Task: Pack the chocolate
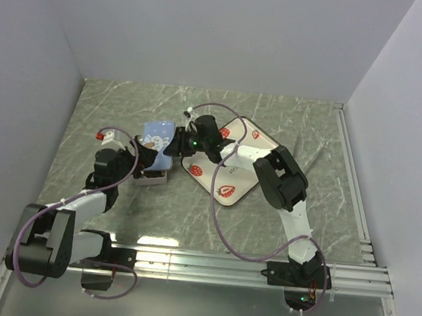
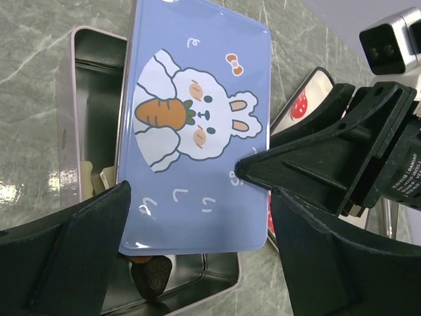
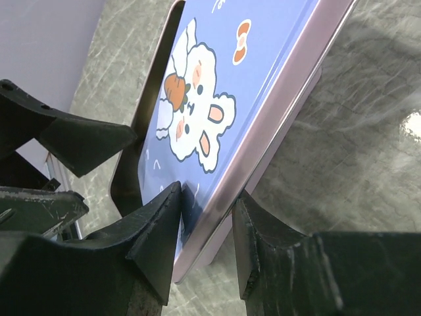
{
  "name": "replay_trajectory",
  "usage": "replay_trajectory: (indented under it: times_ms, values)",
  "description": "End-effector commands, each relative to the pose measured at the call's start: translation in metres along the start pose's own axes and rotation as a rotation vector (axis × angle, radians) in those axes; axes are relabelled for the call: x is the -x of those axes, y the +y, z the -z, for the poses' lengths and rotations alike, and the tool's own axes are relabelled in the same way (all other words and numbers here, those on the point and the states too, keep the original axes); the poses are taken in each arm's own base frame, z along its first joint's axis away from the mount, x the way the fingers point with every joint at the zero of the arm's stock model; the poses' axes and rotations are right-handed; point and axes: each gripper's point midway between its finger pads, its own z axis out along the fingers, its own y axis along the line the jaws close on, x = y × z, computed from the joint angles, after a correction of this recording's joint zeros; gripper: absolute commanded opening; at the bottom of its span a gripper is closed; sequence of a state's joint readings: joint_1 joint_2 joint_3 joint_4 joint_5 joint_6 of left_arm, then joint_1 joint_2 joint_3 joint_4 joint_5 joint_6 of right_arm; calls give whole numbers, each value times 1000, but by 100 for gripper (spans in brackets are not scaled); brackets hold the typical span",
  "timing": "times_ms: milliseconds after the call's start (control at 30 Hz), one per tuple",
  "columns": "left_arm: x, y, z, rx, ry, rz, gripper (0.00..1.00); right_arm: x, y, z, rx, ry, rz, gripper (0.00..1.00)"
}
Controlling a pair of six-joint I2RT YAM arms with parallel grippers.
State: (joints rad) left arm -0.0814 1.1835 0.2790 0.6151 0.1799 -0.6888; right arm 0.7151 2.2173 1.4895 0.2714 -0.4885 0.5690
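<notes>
Grey-green marble-pattern tabletop (image 1: 311, 130) is filling the whole cell floor. Plain pale panels are boxing it in: left wall (image 1: 25, 73), back wall (image 1: 223, 32), right wall (image 1: 414, 110). Aluminium near rail (image 1: 186, 264) and side rail (image 1: 352, 171) are edging the tabletop. Overhead light is throwing a white glare spot (image 3: 411, 125) on the marble.

Tin lid (image 2: 197, 131): glossy printed blue face with a smooth pinkish metal rim. Tin (image 2: 92, 66) beneath: bare shiny metal inside. A dark chocolate (image 2: 152, 275) in it looks matt and rough. Table (image 2: 33, 39): smooth grey-green marble pattern with a soft sheen. Right pincer (image 3: 208, 194): matt black plastic, scuffed.
</notes>
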Motion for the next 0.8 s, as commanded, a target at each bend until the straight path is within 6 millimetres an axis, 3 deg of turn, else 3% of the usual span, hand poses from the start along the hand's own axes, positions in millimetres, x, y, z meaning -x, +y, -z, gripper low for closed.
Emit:
replay_trajectory:
  times_ms: [0,767]
  values:
    - [23,-14,-4,-25,-65,-46,93,-29,-39,-9,-129,79,16,42]
    - [33,-19,4,-19,-120,-68,93,-33,-43,-10,-231,148,99,42]
